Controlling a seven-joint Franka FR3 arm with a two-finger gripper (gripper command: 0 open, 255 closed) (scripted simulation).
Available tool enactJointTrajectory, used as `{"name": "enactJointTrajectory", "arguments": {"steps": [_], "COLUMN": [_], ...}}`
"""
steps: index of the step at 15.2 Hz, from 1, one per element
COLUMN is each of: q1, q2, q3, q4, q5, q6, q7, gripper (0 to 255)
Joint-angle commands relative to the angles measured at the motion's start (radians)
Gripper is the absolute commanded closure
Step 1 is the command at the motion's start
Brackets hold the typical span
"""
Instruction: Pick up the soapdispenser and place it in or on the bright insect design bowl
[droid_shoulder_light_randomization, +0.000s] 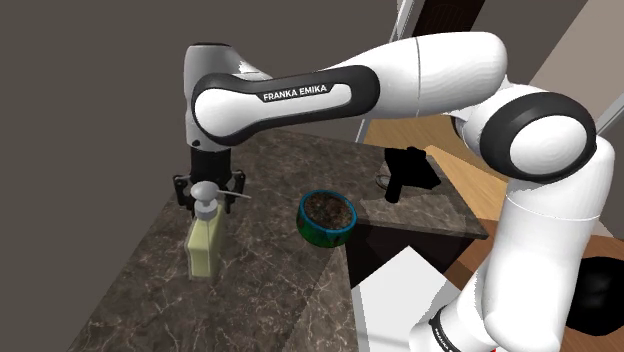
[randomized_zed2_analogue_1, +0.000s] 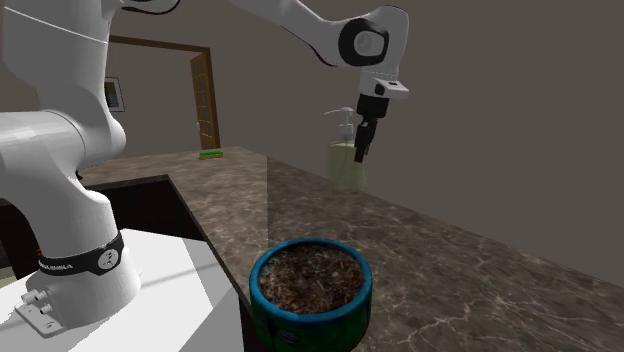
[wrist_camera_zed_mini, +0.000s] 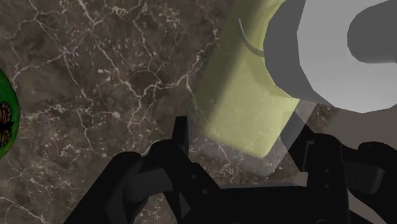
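A soap dispenser (droid_shoulder_light_randomization: 204, 240) with pale yellow-green liquid and a grey pump stands upright on the dark marble counter (droid_shoulder_light_randomization: 270, 300). My gripper (droid_shoulder_light_randomization: 208, 186) hangs just behind its pump head, fingers pointing down. In the second exterior view the gripper (randomized_zed2_analogue_1: 361, 148) is level with the neck of the dispenser (randomized_zed2_analogue_1: 345, 167), close beside it. Seen from the wrist, the fingers (wrist_camera_zed_mini: 181, 135) stand apart and open, with the dispenser's body (wrist_camera_zed_mini: 245, 102) beyond the gap, untouched. The bowl (droid_shoulder_light_randomization: 327, 217), blue-green outside and speckled brown inside, sits on the counter apart from the dispenser; bowl (randomized_zed2_analogue_1: 311, 290); bowl rim (wrist_camera_zed_mini: 5, 121).
A black appliance (droid_shoulder_light_randomization: 408, 170) stands at the counter's far end in the shoulder view. The counter's edge drops to the white stand (droid_shoulder_light_randomization: 400, 300). A grey wall runs behind the dispenser. A wooden door (randomized_zed2_analogue_1: 205, 100) and a small green thing (randomized_zed2_analogue_1: 211, 153) lie far off.
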Motion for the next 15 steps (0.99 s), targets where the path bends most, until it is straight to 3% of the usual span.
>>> {"name": "enactJointTrajectory", "arguments": {"steps": [1,12,15], "q1": [-0.002,0.0,-0.057], "q2": [-0.008,-0.028,-0.102], "q3": [0.001,0.006,-0.009], "q4": [0.018,0.13,0.032], "q5": [0.003,0.008,0.037], "q6": [-0.025,-0.156,-0.136], "q7": [0.0,0.013,-0.059], "gripper": [255,255,255]}}
